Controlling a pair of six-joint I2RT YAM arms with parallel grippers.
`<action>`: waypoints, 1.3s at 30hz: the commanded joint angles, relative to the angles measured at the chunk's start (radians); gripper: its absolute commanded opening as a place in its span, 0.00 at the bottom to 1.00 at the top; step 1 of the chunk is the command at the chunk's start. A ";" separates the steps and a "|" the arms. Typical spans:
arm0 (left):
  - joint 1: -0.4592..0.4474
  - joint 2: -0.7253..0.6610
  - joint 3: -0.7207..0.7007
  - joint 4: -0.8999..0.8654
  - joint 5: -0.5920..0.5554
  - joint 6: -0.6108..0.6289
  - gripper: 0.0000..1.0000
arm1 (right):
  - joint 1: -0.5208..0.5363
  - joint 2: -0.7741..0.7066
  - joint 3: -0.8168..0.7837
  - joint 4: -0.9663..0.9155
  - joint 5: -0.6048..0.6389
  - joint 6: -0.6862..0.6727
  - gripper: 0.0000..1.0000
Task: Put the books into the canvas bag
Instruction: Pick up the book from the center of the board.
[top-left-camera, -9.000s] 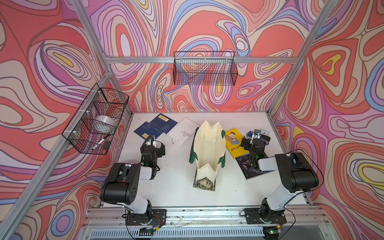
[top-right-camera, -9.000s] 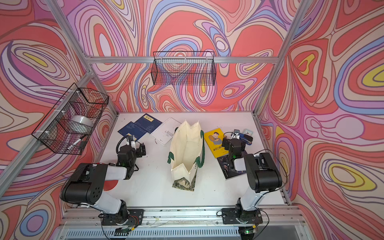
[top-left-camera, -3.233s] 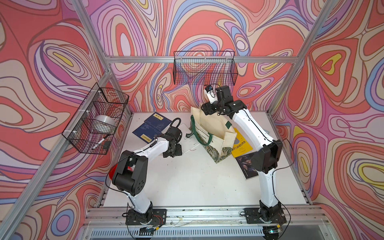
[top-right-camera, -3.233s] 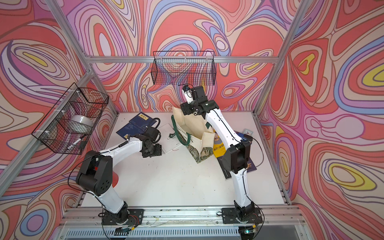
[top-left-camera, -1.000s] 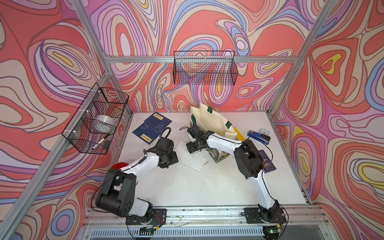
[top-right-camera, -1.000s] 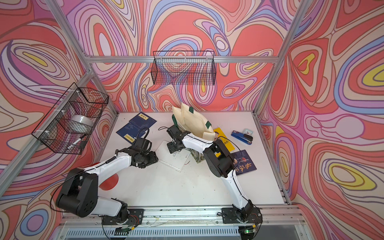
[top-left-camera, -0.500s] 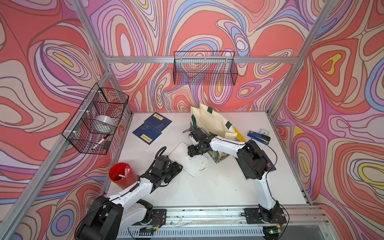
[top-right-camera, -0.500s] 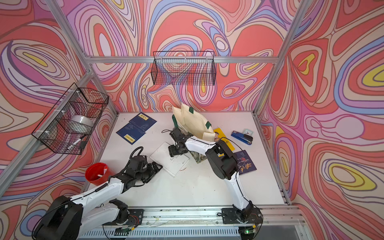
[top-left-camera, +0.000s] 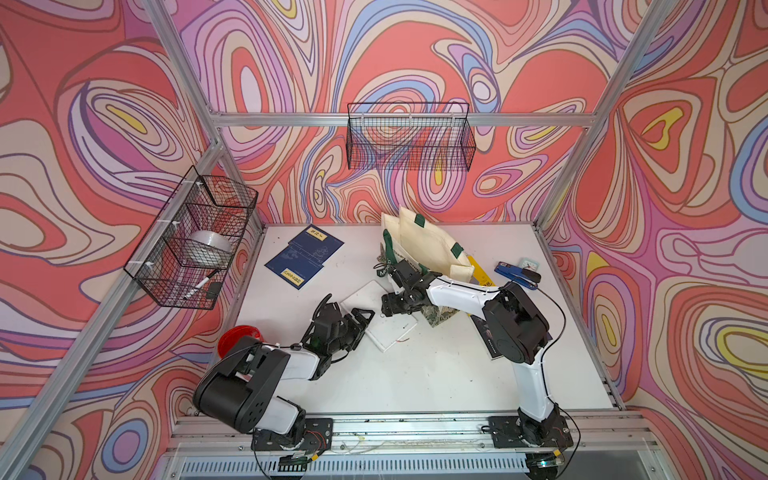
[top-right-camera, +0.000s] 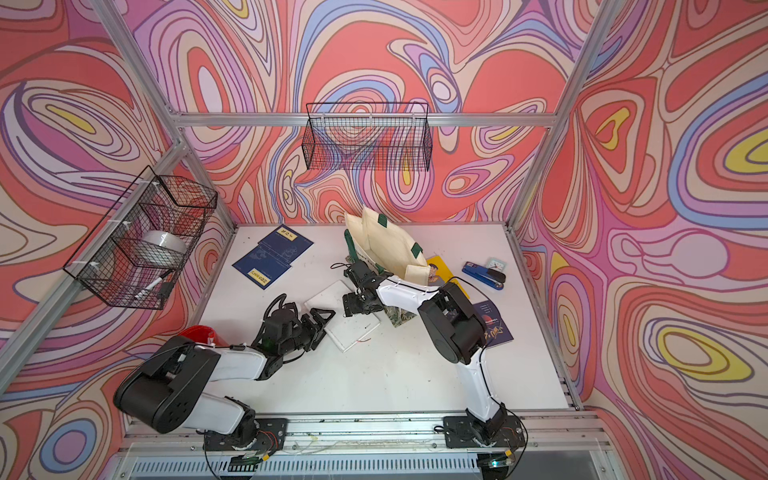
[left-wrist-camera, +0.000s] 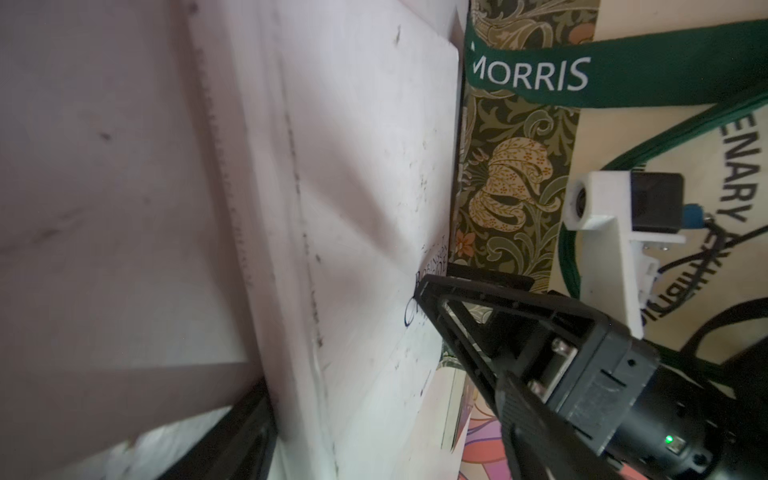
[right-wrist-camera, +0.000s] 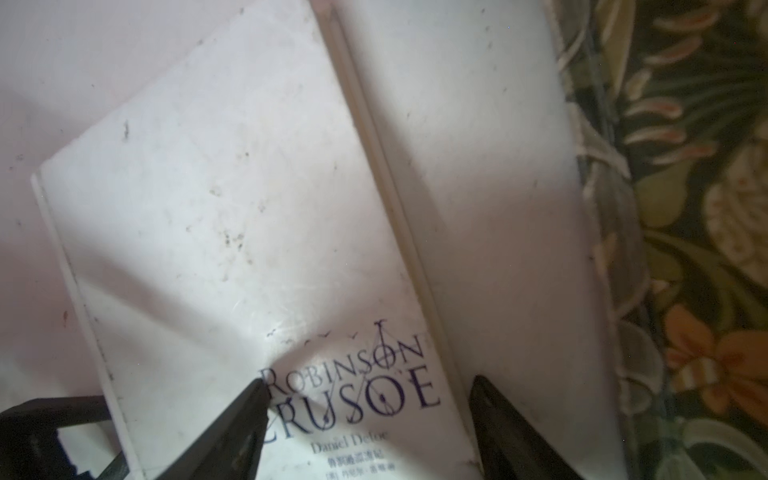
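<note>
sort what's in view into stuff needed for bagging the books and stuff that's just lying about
For the job: canvas bag, white book, far navy book, near navy book, yellow book, dark book.

Just lying about: blue stapler, red cup, back wire basket, side wire basket, tape roll, marker.

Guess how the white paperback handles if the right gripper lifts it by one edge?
Probably fairly stiff: the white paperback shows a thick edge in the right wrist view, so it would likely stay straight in an edge grip. Likely light, being a paperback. It seems to lie flat on the table, so a push should slide it, not tip it.
</note>
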 joint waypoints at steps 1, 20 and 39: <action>-0.006 0.121 -0.056 0.116 0.013 -0.081 0.76 | 0.026 0.041 -0.052 -0.061 -0.111 0.041 0.77; 0.084 -0.357 0.126 -0.660 -0.006 0.322 0.00 | 0.030 -0.094 0.060 -0.090 -0.035 -0.021 0.75; 0.104 -0.631 0.854 -1.193 0.277 0.950 0.00 | -0.217 -0.528 0.243 -0.089 -0.510 -0.216 0.89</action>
